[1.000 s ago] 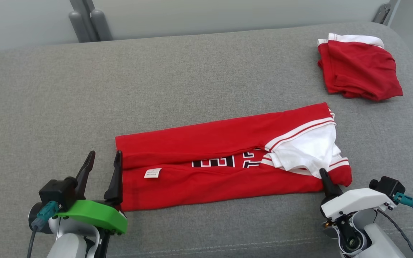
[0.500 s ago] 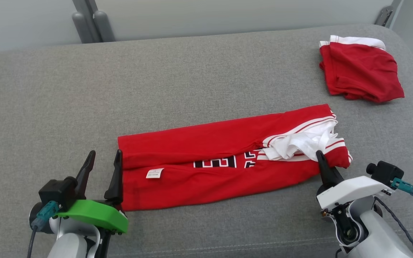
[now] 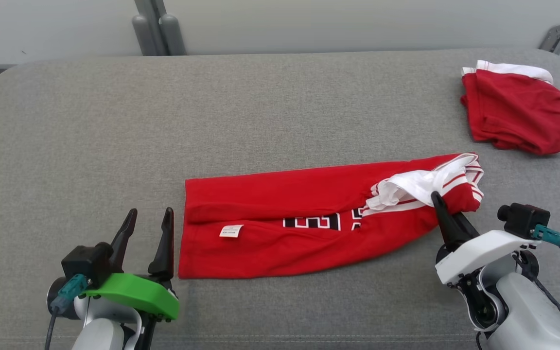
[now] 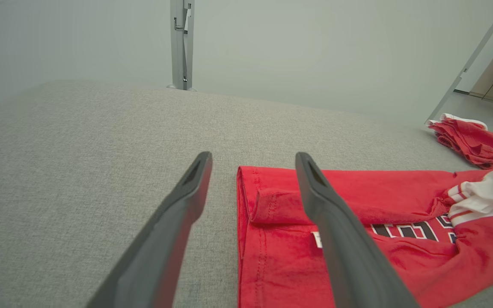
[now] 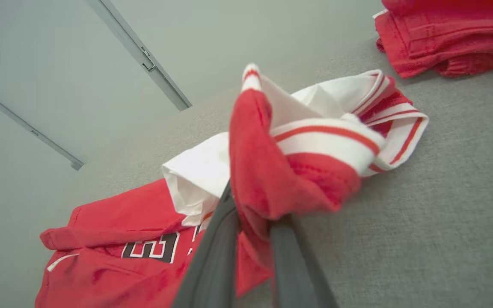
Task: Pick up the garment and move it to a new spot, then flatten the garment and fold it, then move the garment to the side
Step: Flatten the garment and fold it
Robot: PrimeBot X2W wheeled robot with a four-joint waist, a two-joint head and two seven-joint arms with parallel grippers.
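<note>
The garment (image 3: 309, 218) is a red shirt with white striped trim and black lettering, folded into a long band across the grey cushion. My right gripper (image 3: 443, 204) is shut on its right end, which is bunched and lifted off the cushion; the wrist view shows red and white cloth (image 5: 298, 162) pinched between the two dark fingers. My left gripper (image 3: 146, 218) stands open just left of the garment's left edge (image 4: 246, 222), with nothing between its fingers; its right finger (image 4: 336, 231) overlaps the cloth in the wrist view.
A second red garment with a white band (image 3: 516, 112) lies folded at the far right of the cushion (image 3: 260, 121). Grey posts (image 3: 156, 29) and a pale wall stand behind. The cushion's front edge runs below both arms.
My right gripper has pulled the garment's right end up and in toward its middle, bunching the white trim. The head camera has shifted, so the whole scene sits further right. The left gripper stays open.
</note>
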